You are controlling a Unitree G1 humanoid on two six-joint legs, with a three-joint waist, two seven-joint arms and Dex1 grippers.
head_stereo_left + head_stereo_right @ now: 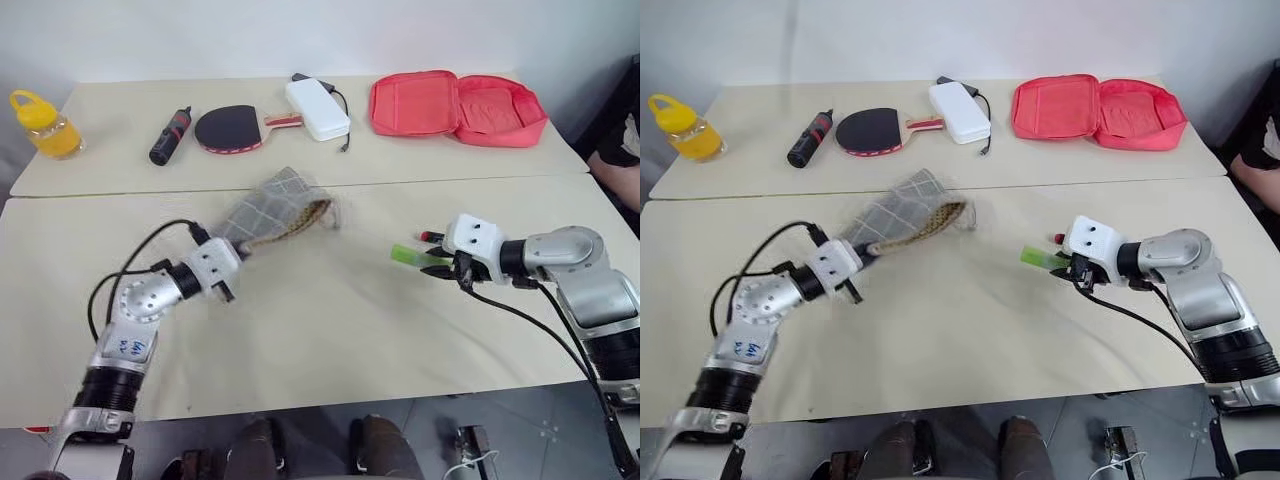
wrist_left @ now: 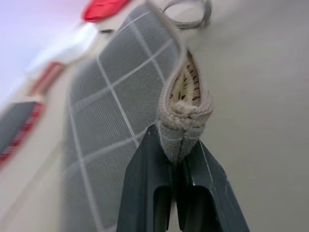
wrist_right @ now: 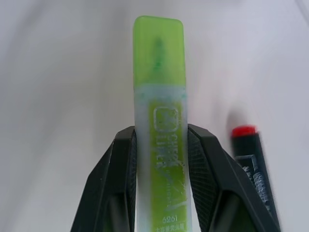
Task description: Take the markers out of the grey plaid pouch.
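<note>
The grey plaid pouch (image 1: 275, 212), white-gridded with beige lining, hangs centre-left, pinched by the left fingers (image 2: 179, 159). 1 bright green marker (image 3: 161, 140), centre-right, is clamped between the right fingers (image 3: 203, 164); 1 red-capped pen (image 3: 251, 159) lies beside it on the table (image 1: 330, 330).

**How the four cameras are placed**

The two eye views look from the robot's head, forward and down, over both arms to the beige table (image 1: 330, 330). They are side by side, so they share almost the whole scene: the red zip case (image 1: 455, 105) at the far edge, the grey plaid pouch (image 1: 280, 210) in the middle, and both arms.

The left wrist view looks along the left gripper (image 2: 179, 159), very near the seam of the pouch, with the far-edge things blurred behind it.

The right wrist view looks along the right gripper (image 3: 161, 159), very near the green marker (image 3: 160, 121), down to the table. A black marker with a red tip (image 3: 251, 159) lies just beside; the eye views show it too.
</note>
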